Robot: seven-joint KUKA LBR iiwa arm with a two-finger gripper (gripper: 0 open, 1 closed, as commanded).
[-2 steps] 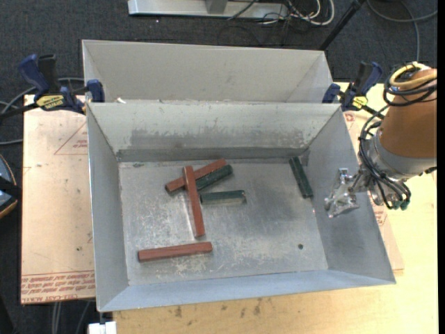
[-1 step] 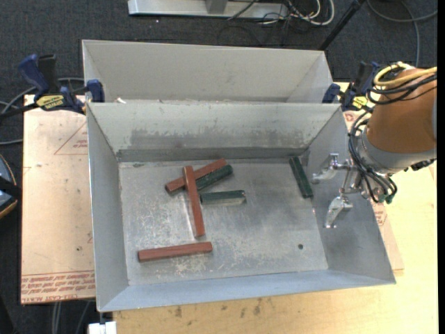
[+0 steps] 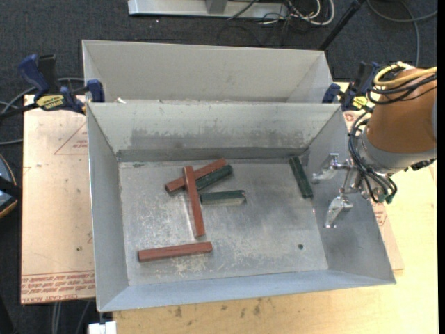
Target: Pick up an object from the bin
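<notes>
While the empty gripper (image 3: 325,197) hung spread by the right wall of the bin (image 3: 208,127), the nearby dark green bar (image 3: 301,177) seemed stiff, light, best pinched mid-length.

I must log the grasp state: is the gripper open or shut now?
Open. The gripper holds its two fingers apart over the right wall of the bin, with nothing between them.

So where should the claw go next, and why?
Probably a small shift toward the lone dark green bar just beside it: the claw looks open with nothing between its fingers, and that bar lies nearest, apart from anything else.
</notes>
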